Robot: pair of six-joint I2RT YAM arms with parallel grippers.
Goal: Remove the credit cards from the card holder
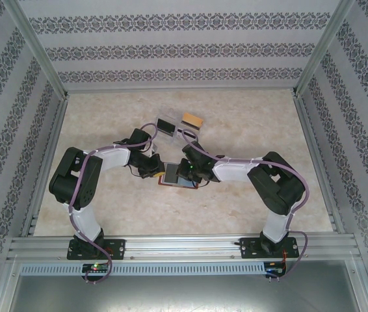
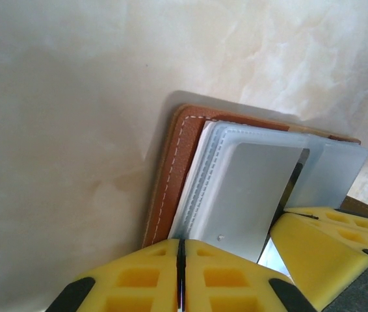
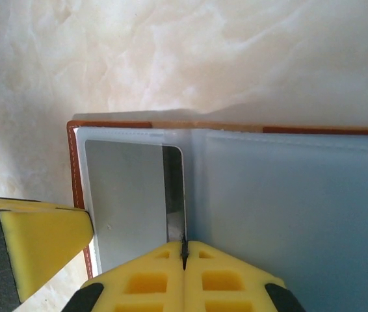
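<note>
as both arms meet over the middle of the desk [image 1: 255, 130], the coming pull turns on one thing: the grey card [image 3: 129, 195] lies straight ahead of the right tool [image 3: 184, 266], its long side running away from the fingertips and its near short edge right at them; the right tool is clenched, jaws pressed flat together, with the card's inner edge running into the seam between them, though whether the card or only its clear sleeve [image 2: 216, 140] is nipped i cannot tell; just beside it, the left tool [image 2: 181, 276] is open a crack and opening, meeting the near edge of the card holder [image 2: 168, 175] at its brown stitched border, a hold possible but not plain; the card holder lies open and flat between the two, pockets up, its long axis across from arm to arm; the right arm is better placed for the card, i judge, drawing back along its length; farther back, well apart, sits a clear tray [image 1: 166, 114] with an orange card [image 1: 192, 120] in or beside it.
</note>
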